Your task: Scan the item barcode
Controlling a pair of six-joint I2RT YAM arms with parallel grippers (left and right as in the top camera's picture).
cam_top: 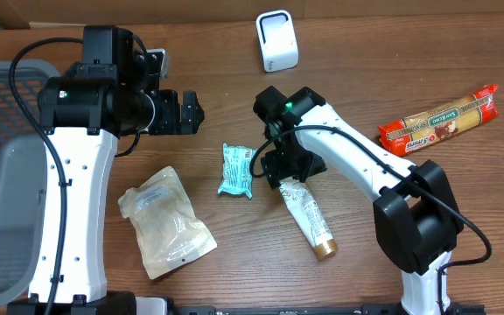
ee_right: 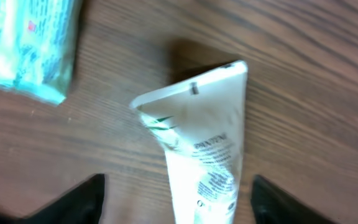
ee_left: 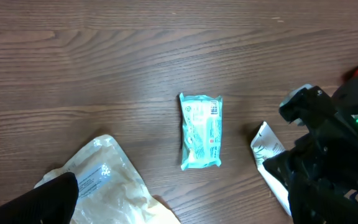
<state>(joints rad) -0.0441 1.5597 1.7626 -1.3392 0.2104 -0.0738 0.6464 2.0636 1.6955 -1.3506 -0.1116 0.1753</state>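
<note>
Nothing was scanned: the right gripper [ee_right: 178, 180] straddled the tube [cam_top: 306, 214], jaws apart, apparently not gripping; the left gripper [cam_top: 191, 111] hung spread and empty; the scanner [cam_top: 276, 41] waited at the far edge of the table [cam_top: 383, 52].

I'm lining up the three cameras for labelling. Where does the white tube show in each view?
Overhead: white tube right of centre, cap end toward the lower right.
Left wrist: only its crimped end, low at the right.
Right wrist: centre, crimped end up.
Shared landmark: teal packet, left of the tube in all three.
</note>
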